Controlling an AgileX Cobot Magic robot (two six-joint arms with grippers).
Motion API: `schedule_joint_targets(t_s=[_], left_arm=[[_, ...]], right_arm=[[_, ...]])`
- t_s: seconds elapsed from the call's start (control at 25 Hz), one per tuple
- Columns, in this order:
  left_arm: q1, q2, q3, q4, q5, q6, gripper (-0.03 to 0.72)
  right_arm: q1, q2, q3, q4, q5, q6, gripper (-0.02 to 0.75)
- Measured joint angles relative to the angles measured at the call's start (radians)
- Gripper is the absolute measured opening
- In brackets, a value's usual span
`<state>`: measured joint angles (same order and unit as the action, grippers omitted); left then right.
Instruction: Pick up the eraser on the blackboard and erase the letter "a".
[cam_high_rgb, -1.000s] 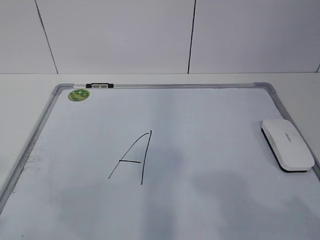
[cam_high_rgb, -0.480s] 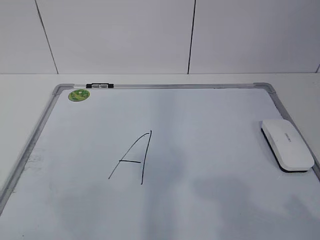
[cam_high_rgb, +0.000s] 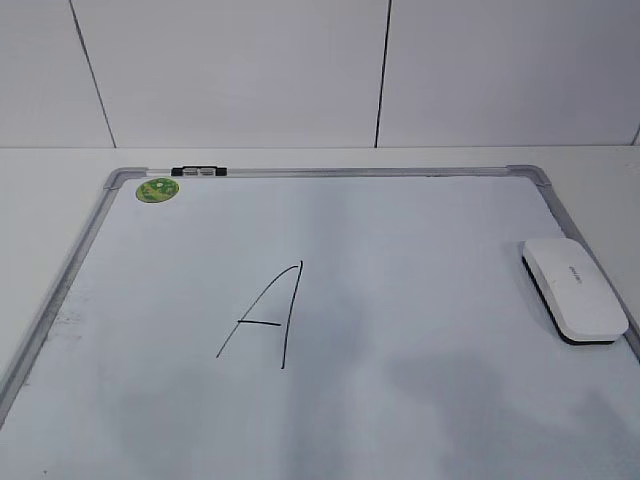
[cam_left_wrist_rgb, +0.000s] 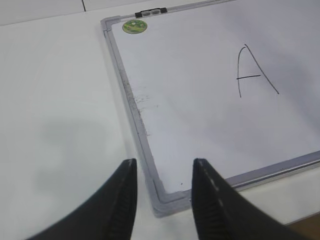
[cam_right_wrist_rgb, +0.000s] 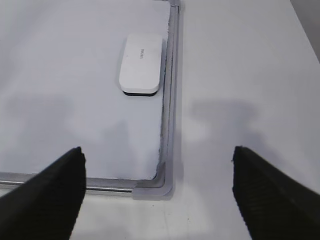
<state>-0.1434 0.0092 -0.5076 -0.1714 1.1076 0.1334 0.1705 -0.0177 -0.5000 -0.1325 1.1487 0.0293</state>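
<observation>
I see the eraser (cam_high_rgb: 574, 289), a white rounded-rectangular plastic block with a dark base and small grey print on top, lying flat on the blackboard (cam_high_rgb: 420, 250), a large white board with a silver-grey metal frame and rounded grey corners. It sits at the board's right edge, just beside the frame, untouched. The only marker drawing I can find is the letter (cam_high_rgb: 265, 315), a large angular capital "A" in thin black line, near the board's middle, well apart from the eraser. A round green sticker (cam_high_rgb: 158, 189) sits in the far left corner, next to a small black clip (cam_high_rgb: 199, 172) on the top frame. The board lies on a white table (cam_high_rgb: 40, 190).

Left gripper (cam_left_wrist_rgb: 162, 175) hovers over the board's near left corner, fingers apart, nothing between them. Right gripper (cam_right_wrist_rgb: 157, 157) hovers above the near right corner, fingers spread wide, eraser ahead of it.
</observation>
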Motion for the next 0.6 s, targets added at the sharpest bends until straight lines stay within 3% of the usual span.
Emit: schedule_joint_targets(t_s=[0.44, 0.6], left_arm=[[0.172, 0.0, 0.0, 0.0, 0.0, 0.0, 0.247], [0.18, 0.0, 0.0, 0.0, 0.0, 0.0, 0.244]], right_arm=[[-0.136, 0.0, 0.0, -0.004, -0.002, 0.0, 0.754], [-0.137, 0.0, 0.0, -0.004, -0.002, 0.0, 0.754]])
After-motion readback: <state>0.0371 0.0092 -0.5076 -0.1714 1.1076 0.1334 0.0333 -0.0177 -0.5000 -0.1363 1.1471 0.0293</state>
